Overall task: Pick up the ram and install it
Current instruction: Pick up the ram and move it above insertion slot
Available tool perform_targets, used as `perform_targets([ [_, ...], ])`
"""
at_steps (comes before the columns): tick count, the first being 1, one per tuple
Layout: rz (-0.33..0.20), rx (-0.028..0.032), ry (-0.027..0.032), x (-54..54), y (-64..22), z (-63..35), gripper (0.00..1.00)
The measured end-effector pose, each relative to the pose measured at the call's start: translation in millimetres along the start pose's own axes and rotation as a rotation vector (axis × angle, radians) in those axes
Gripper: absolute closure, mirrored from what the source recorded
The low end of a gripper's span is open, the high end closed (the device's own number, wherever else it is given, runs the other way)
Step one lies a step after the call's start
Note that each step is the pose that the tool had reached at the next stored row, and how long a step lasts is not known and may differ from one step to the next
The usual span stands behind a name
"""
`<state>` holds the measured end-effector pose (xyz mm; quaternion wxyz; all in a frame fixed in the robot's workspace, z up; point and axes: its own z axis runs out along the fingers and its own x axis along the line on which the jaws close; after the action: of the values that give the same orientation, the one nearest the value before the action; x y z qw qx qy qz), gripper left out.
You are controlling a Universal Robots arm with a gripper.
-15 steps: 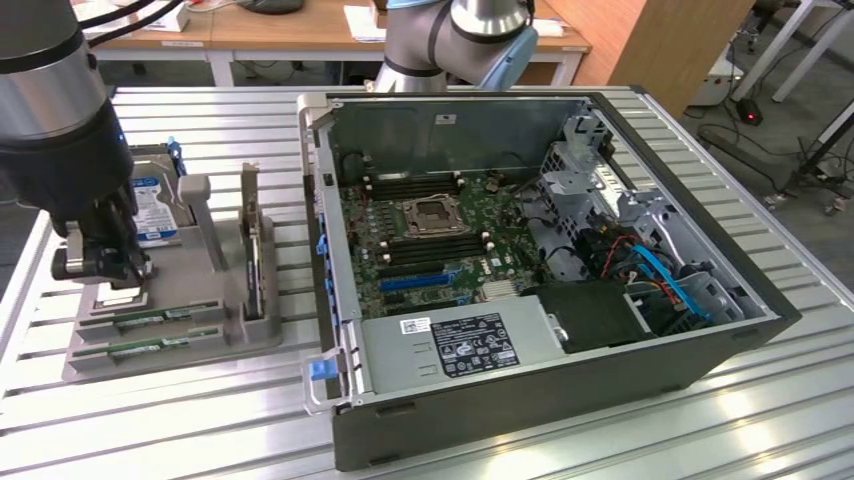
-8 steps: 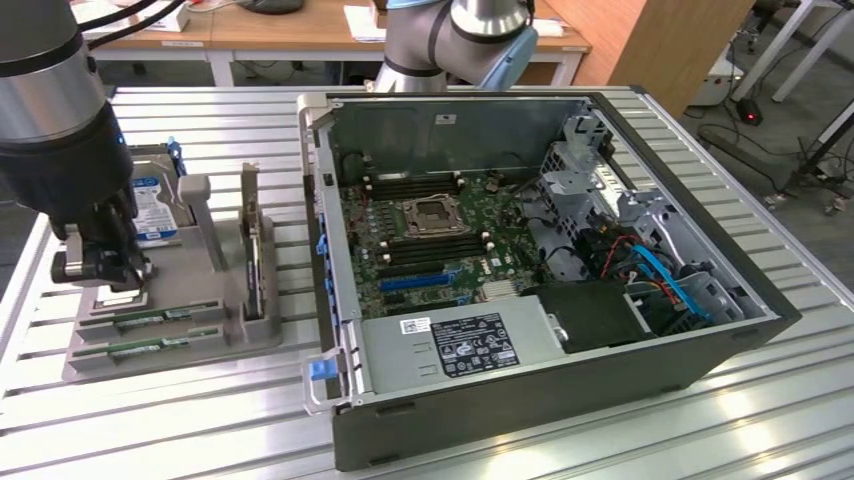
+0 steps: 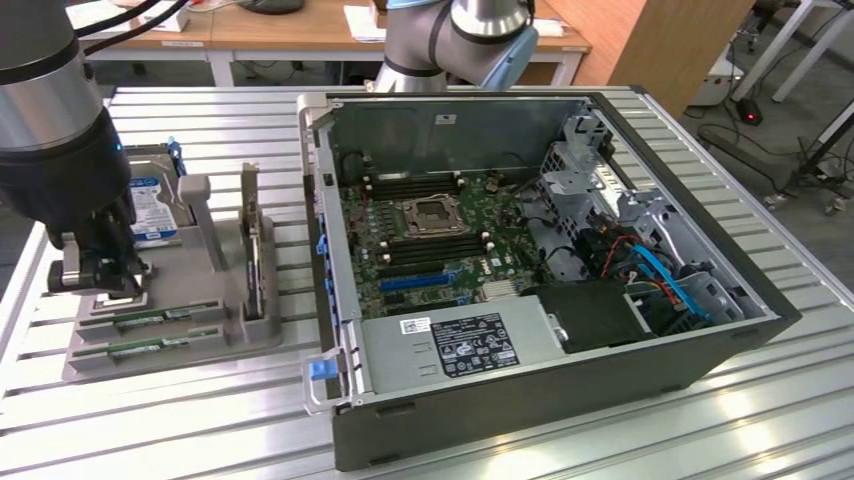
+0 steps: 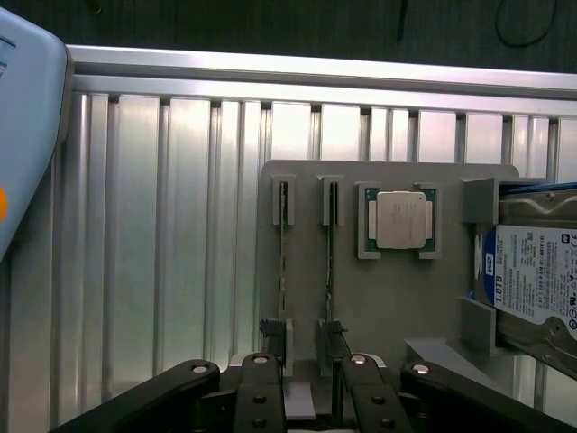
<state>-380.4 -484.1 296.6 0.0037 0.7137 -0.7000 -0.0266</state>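
1. Two green boards sit side by side in parallel slots of a gray tray [image 4: 397, 307], seen edge-on from the wrist view: the first ram stick [image 4: 283, 262] and the second ram stick [image 4: 330, 262]. They lie close together but not touching, and neither is lifted.
2. Black fingers [image 4: 257, 401] of the gripper [image 4: 314, 410] are partly open and hold nothing. They hang just above one end of the slots, and from the wrist view both sticks run out from the gap between the fingers.
3. Just past the second ram stick, to the side away from the first, a square silver processor [image 4: 400, 219] lies flat in its own pocket of the tray.
4. Farther still from the fingers on that same side, a hard drive [image 4: 532, 275] with a blue-and-white label stands at the tray's edge.
5. Under the fingers, the tray rests on a ribbed aluminium counter [image 4: 162, 225].
6. Well apart from the fingers, toward the exterior view's right, an open computer case [image 3: 534, 400] lies on the counter. Its green motherboard [image 3: 461, 255] is exposed, and a silver power supply [image 3: 454, 345] sits along its front wall.
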Motion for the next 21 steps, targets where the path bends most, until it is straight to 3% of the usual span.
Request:
perform_targets([
  [4,0.000,0.0001,-0.0001,0.1,-0.1,1.6,0.70],
  [21,0.000,0.0000,0.0000,0.9,-1.1,24.1,0.70],
])
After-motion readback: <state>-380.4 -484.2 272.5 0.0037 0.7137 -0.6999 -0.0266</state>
